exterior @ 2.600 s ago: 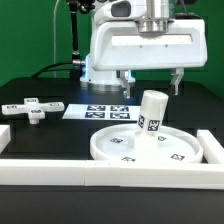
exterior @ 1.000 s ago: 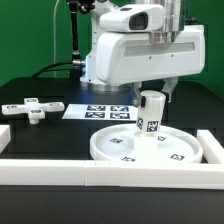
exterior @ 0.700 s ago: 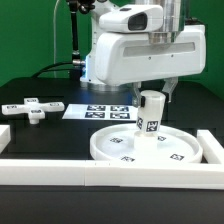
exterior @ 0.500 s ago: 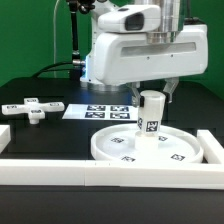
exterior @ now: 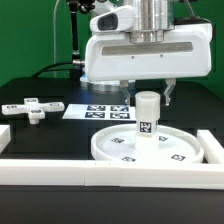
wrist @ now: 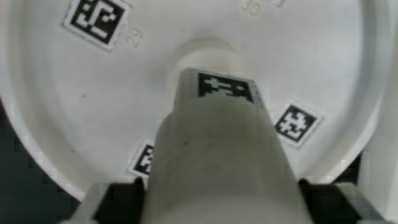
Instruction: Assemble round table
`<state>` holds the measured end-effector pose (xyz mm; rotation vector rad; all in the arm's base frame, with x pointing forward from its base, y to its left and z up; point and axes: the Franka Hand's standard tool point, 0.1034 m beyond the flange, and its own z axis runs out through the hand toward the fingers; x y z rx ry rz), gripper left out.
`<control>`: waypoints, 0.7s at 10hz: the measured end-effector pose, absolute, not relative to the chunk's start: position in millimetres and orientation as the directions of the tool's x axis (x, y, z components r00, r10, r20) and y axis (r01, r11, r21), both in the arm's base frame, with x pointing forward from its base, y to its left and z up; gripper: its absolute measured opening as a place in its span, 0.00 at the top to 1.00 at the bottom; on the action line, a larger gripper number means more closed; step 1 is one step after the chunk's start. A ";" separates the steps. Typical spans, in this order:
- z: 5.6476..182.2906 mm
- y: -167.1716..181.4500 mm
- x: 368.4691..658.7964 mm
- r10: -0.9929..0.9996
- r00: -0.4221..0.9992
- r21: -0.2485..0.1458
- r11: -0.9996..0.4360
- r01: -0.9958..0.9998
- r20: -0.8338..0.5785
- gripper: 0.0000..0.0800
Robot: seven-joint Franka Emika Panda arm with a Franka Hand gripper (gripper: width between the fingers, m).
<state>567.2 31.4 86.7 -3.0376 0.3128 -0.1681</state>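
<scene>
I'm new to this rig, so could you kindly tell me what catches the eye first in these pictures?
The short white leg stands upright at the middle of the large round disc, with the claw straddling its top from above. The cross-shaped foot lies apart on the black table, toward the exterior view's left.

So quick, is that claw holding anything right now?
Gripper: closed on the leg, which stands upright on the disc.
</scene>
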 end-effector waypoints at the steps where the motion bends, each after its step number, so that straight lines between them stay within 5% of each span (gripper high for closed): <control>1: 86.8 30.4 566.1 -0.291 0.952 -0.104 -0.954 -0.282 0.093 0.49; 7: 87.1 26.7 564.8 -0.740 0.672 -0.162 -0.664 -0.730 0.003 0.49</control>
